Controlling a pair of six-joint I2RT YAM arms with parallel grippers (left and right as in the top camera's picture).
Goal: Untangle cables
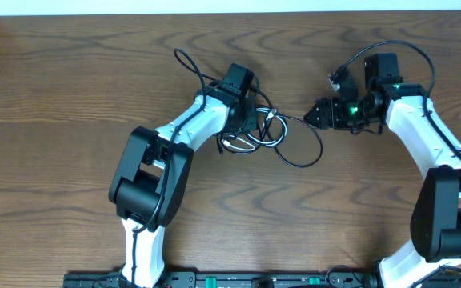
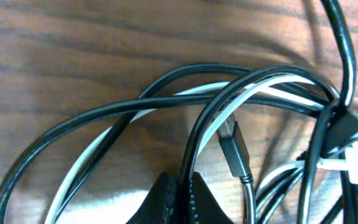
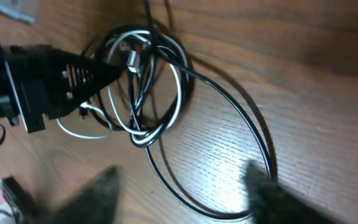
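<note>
Tangled cables (image 1: pixel 272 128) on wooden table (image 1: pixel 54 120)

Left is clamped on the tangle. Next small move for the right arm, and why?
Probably lower the right gripper and close it on the loose black loop below its open fingers. The left gripper is shut on a black strand of the tangle, so the loop could then be drawn out.

left wrist: left tool (image 2: pixel 181 182) cut off by bottom edge; black cable (image 2: pixel 199 127) vanishes between its fingers (image 2: pixel 157 202); white cable (image 2: pixel 98 148) runs out of frame | right wrist: right tool (image 3: pixel 180 169) blurred, its touch on the cables (image 3: pixel 143 135) unclear | overhead: which cable is which too small to tell; cables partly hidden under left tool
</note>
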